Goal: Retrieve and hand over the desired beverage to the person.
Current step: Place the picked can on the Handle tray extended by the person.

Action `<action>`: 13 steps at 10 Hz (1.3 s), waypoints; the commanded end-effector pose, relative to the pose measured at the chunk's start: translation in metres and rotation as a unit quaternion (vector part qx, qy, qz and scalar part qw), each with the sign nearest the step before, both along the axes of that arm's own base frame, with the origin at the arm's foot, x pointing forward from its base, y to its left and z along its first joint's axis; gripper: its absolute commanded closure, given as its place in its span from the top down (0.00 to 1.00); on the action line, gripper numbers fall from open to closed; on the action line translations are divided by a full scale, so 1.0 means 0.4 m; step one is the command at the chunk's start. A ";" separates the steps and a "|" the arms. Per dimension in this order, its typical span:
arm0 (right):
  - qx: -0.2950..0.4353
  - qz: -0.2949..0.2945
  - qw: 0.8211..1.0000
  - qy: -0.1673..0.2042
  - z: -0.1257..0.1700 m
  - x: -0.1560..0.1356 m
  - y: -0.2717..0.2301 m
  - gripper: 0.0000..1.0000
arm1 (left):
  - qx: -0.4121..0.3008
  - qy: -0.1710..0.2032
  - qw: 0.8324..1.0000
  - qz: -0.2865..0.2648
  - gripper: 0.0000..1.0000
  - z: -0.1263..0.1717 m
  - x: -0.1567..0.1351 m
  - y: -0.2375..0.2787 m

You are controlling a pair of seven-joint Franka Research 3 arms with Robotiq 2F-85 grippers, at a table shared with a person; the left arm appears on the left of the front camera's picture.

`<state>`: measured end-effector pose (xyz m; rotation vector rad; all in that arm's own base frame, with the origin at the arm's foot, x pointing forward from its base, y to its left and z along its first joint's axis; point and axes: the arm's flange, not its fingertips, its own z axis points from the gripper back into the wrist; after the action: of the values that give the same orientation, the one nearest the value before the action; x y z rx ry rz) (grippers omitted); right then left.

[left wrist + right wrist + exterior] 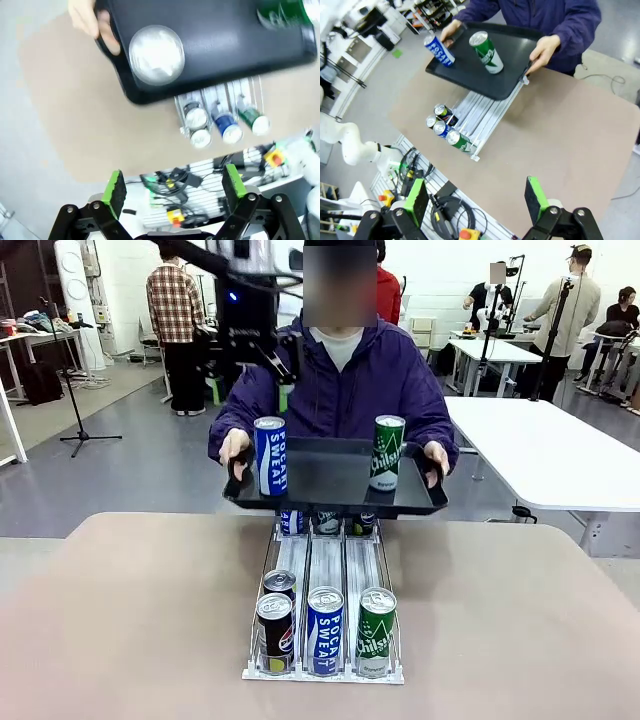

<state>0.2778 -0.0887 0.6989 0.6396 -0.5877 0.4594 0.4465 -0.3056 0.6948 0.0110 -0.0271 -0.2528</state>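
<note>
The tabletop [140, 620] is a wide tan slab with rounded corners, and most of its surface on both sides of the middle lies bare. At its far edge stands the person [345, 390] in a dark purple jacket, both hands gripping the short ends of a black tray [335, 485] held above that edge. On the tray stand two cans well apart: a blue Pocari Sweat can [270, 455] near one end and a green can [387, 452] near the other.

Under the tray's near rim a clear three-lane can rack [325, 590] runs from the far edge past the middle of the tabletop. At its near end sit a dark can [274, 633], a blue can [325, 630] and a green can [376, 631], with a further dark can [279, 585] just behind the first.

The left pincer [174, 192] hangs high above the tray with its green pads spread wide and nothing between them; from there the blue tray can appears only as a blurred silver top. The right pincer [477, 200] is likewise spread and empty, well apart from the rack, beyond the tabletop's near edge. Its view takes in much of the tabletop and the open stretch to the rack's side.
</note>
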 end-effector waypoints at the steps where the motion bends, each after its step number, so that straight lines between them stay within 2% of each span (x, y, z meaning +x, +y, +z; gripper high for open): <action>1: 0.000 0.007 1.000 -0.003 -0.004 0.004 -0.001 1.00 | -0.009 -0.006 0.999 -0.050 1.00 -0.017 -0.122 0.119; 4: 0.000 0.007 1.000 -0.003 -0.004 0.004 -0.001 1.00 | -0.038 -0.027 0.995 -0.084 1.00 -0.003 -0.242 0.242; 8: 0.000 0.007 1.000 -0.003 -0.004 0.004 -0.001 1.00 | -0.072 -0.029 0.996 -0.037 1.00 -0.016 -0.331 0.376; 11: 0.000 0.007 1.000 -0.003 -0.004 0.004 -0.001 1.00 | -0.081 -0.038 0.996 -0.017 1.00 -0.009 -0.345 0.399; 12: 0.000 0.007 1.000 -0.003 -0.004 0.004 -0.001 1.00 | -0.079 -0.037 0.996 -0.018 1.00 -0.016 -0.328 0.404; 13: 0.000 0.007 1.000 -0.003 -0.004 0.004 -0.001 1.00 | -0.065 -0.029 0.997 -0.019 1.00 0.003 -0.346 0.404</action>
<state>0.2779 -0.0887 0.6990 0.6395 -0.5878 0.4595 0.3103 -0.1439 0.6953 -0.1123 -0.1069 -0.2851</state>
